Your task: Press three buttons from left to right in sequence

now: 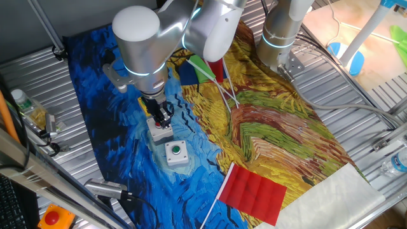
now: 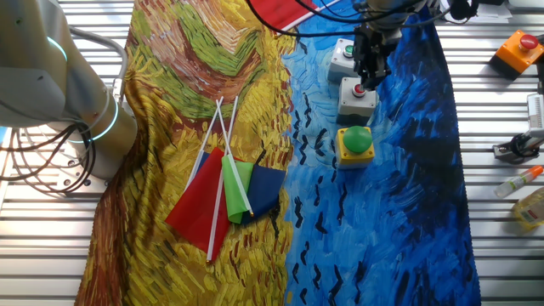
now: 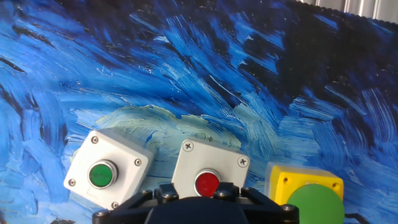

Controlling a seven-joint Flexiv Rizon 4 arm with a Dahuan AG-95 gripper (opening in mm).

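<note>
Three button boxes stand in a row on the blue part of the painted cloth. In the other fixed view they are the yellow box with a big green dome [image 2: 355, 144], the grey box with a red button [image 2: 356, 99] and the grey box with a small green button [image 2: 343, 56]. My gripper [image 2: 364, 83] points down right over the red button [image 1: 159, 124], at or just above it. The hand view shows the red button [image 3: 207, 183] straight ahead, the small green one [image 3: 101, 175] to its left and the yellow box [image 3: 305, 194] to its right. My fingertips are hidden there.
A bundle of small flags [image 2: 225, 191] lies on the yellow part of the cloth. A red flag [image 1: 254, 191] lies near the cloth's end. An orange box with a red button [image 2: 520, 49] and bottles [image 2: 531, 206] sit on the metal table. The arm's base [image 2: 51, 93] stands at the side.
</note>
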